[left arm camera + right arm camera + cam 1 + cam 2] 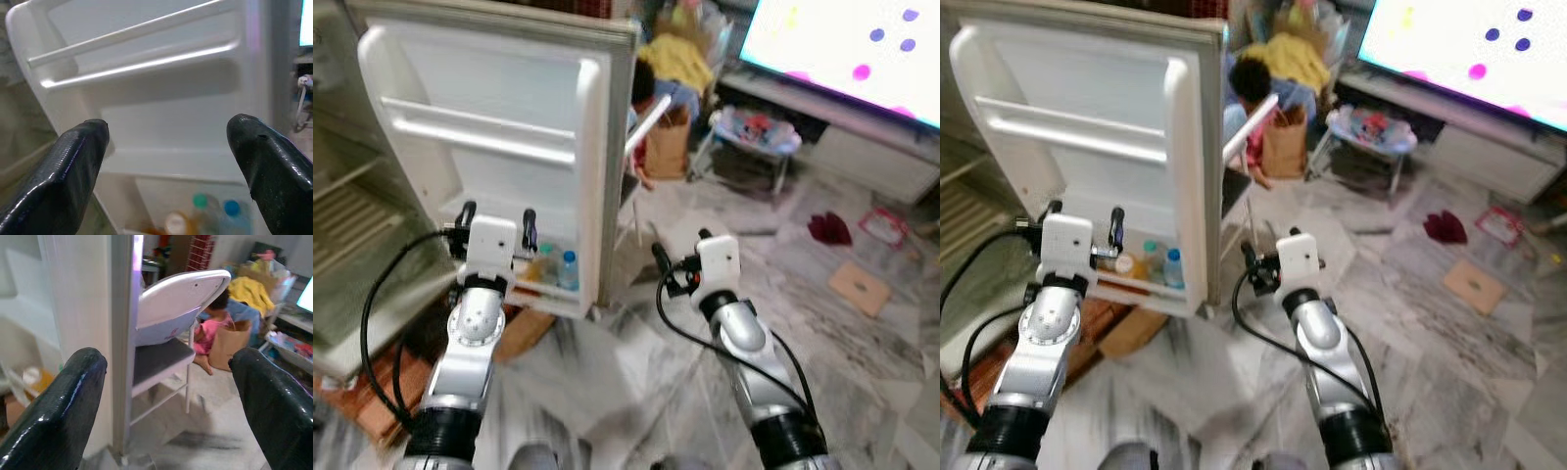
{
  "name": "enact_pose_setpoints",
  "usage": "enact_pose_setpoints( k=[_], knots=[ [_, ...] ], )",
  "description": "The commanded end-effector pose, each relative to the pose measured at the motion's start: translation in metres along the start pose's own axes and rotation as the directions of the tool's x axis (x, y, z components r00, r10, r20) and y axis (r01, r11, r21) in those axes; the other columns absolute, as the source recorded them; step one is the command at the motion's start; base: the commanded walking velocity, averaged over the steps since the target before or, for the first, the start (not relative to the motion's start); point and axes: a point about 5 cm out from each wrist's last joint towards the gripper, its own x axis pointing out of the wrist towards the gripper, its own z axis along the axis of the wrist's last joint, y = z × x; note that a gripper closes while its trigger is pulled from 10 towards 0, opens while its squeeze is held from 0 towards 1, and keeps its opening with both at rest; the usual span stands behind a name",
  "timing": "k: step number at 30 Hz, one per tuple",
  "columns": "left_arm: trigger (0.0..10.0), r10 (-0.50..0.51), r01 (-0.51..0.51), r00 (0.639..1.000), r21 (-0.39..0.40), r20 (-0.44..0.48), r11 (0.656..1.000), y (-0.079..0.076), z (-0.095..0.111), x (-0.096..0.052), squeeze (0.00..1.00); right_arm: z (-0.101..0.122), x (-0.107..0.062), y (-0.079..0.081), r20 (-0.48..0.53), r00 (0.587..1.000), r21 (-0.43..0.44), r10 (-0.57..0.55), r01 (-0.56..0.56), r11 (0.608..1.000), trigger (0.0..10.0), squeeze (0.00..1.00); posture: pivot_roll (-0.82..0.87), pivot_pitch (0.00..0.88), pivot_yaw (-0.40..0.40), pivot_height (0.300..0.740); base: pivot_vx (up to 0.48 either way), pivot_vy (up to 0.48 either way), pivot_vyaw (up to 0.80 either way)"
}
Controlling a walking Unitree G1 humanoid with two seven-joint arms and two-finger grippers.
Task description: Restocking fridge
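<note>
Fridge door [499,88] stands swung wide before the robot, its inner face toward the camera, with the cabinet interior [347,235] at the robot's left. Upper door racks are bare; the bottom door shelf [553,294] holds a blue-capped bottle [569,270], a green-capped bottle [546,262] and an orange item that is too blurred to name.

Left gripper [495,223] is raised close in front of the lower door, fingers spread wide, nothing between them. Right gripper [677,253] is held up past the door's outer edge, over the marble floor [822,323], fingers likewise spread and empty.

A folding chair [166,328] stands just beyond the door edge. A person [1268,93] sits on the floor farther back, beside a brown paper bag [668,145].

Judgement: the door is open but neither gripper carries stock, so the step in hand is fetching or receiving an item. The next move calls for locating goods to load; none can be identified within reach.
</note>
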Motion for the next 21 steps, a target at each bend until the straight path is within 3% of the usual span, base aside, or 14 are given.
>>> enact_pose_setpoints(
  k=[1,12,21],
  knots=[
    [10.0,0.017,-0.017,1.0,0.018,0.0,1.0,0.0047,-0.0002,0.0012,0.0,0.0065,0.0034,-0.0007,0.029,1.0,0.002,0.001,-0.001,1.0,10.0,0.0,0.06,0.0,-0.062,0.74,0.0,-0.469,0.8],
    [10.0,0.046,-0.046,0.999,0.022,-0.011,0.999,0.0044,-0.0018,0.0016,0.0,0.011,0.0049,-0.003,0.054,0.998,-0.002,0.017,-0.017,1.0,10.0,0.0,0.05,0.0,-0.069,0.74,0.0,-0.464,0.8],
    [10.0,0.09,-0.089,0.995,0.029,-0.038,0.996,0.0105,-0.0076,0.0005,0.0,0.011,0.0033,0.0004,0.065,0.997,-0.012,0.039,-0.038,0.999,10.0,0.0,0.05,0.0,-0.07,0.74,0.304,-0.32,0.8]
  ],
)
